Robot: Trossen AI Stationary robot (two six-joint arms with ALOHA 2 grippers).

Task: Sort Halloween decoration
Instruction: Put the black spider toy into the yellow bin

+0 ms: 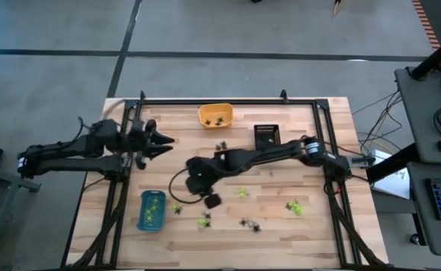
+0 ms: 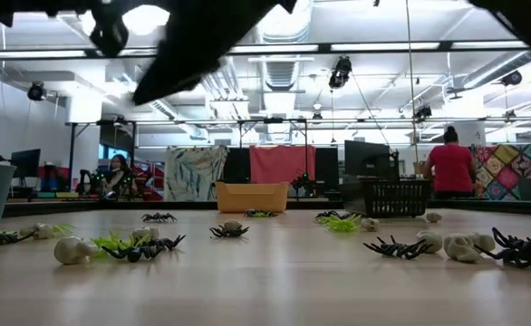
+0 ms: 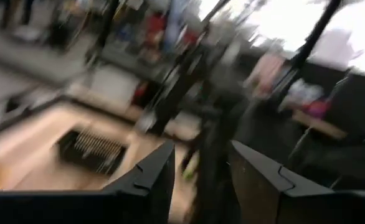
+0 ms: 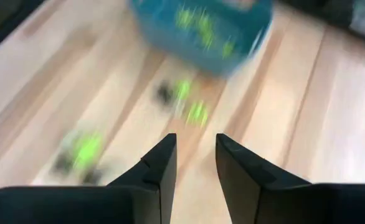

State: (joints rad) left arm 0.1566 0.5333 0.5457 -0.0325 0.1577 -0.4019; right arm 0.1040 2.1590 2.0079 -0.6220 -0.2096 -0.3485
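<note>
The Halloween decoration lies scattered on the wooden table: lime-green trinkets, black spiders and whitish pieces. More green ones lie in the blue tray. My right gripper hangs above the table's middle, slanting down toward the blue tray. In the right wrist view its fingers stand open with nothing between them, over green trinkets. My left gripper is raised at the table's left, pointing level toward the right, open and holding nothing.
An orange tray stands at the far edge and a black tray to its right. A black frame runs around the table. People show in the room beyond.
</note>
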